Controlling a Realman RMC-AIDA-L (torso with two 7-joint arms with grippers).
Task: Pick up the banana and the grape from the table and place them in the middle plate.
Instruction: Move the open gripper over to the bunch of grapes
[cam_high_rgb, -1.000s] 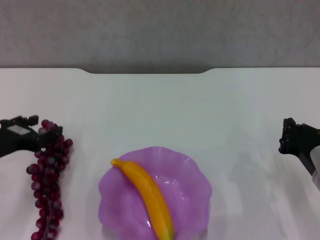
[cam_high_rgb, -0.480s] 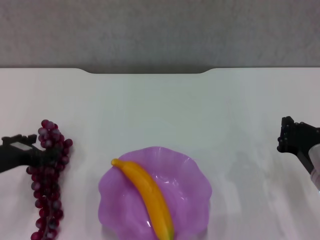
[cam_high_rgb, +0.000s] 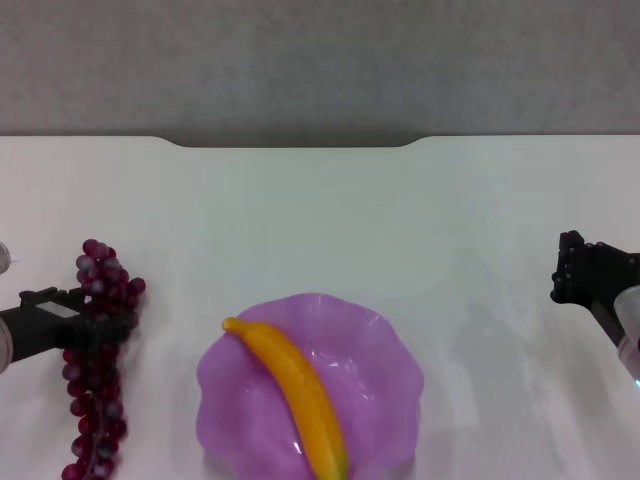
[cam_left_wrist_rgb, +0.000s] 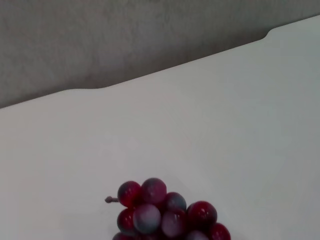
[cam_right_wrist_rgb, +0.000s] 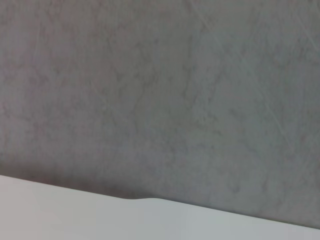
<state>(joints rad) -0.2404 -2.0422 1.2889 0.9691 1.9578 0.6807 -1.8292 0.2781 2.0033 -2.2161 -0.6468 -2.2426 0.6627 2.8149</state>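
Note:
The grape (cam_high_rgb: 95, 400) lies as a long dark red bunch on the white table (cam_high_rgb: 330, 220) at the left. My left gripper (cam_high_rgb: 92, 311) is low over the bunch's upper part, open, with one black finger over it and the other to the left of it. The left wrist view shows the top of the grape (cam_left_wrist_rgb: 165, 212) close up. The banana (cam_high_rgb: 295, 395) rests diagonally inside the middle plate (cam_high_rgb: 385, 370), a purple scalloped dish at the front centre. My right gripper (cam_high_rgb: 563, 270) hangs closed and empty at the far right, well away from the plate.
The table's back edge (cam_high_rgb: 300, 145) has a shallow notch, and a grey wall (cam_right_wrist_rgb: 160, 90) rises behind it. Bare white tabletop lies between the plate and each arm.
My left gripper has moved toward the front along the grape bunch and lower, from its top end down to its upper middle. The right gripper has drifted slightly left.

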